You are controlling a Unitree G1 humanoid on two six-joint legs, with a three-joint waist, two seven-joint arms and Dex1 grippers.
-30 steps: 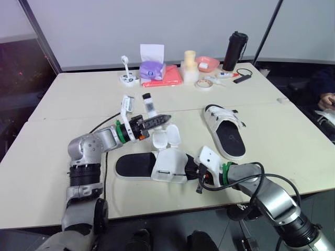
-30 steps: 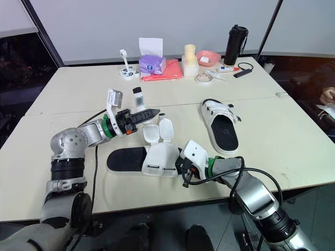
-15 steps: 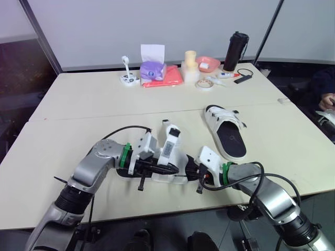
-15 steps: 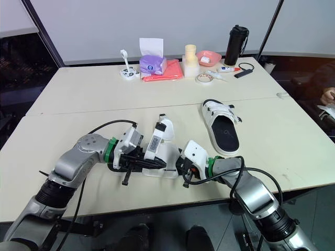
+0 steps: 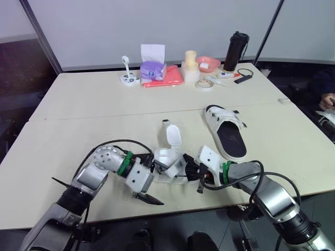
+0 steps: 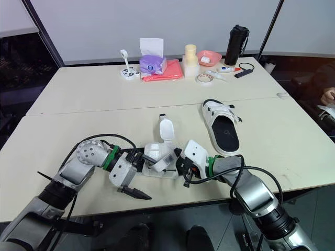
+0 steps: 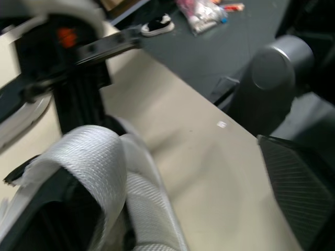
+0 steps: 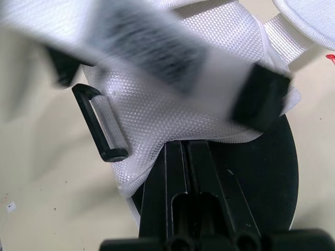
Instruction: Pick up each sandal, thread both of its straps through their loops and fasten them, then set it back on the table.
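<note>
The near sandal (image 5: pixel 170 159), black-soled with a white upper, lies by the table's front edge. One white strap (image 5: pixel 170 134) stands up from it. Another strap (image 7: pixel 104 157) is curled over the upper and lies at the tip of one finger of my left gripper (image 5: pixel 152 180), which is open at the sandal's heel side; the other black finger (image 5: pixel 149 199) points toward the table edge. My right gripper (image 5: pixel 189 170) is shut at the sandal's toe end, its fingers (image 8: pixel 183 172) on the sole and tucked under the upper beside a black loop (image 8: pixel 99 130). A second sandal (image 5: pixel 226 130) lies to the right.
Along the far edge stand a tissue box (image 5: pixel 152 68), a red pouch (image 5: pixel 165 78), a tape roll (image 5: pixel 203 84), a pink bowl (image 5: pixel 208 63) and a black bottle (image 5: pixel 235 50). A person's hand (image 5: pixel 327 99) is at the right edge. The table's front edge runs just below both grippers.
My left gripper came down from behind the sandal, crossed over it to its near side and opened. One strap now curls over the upper. My right gripper has not moved.
</note>
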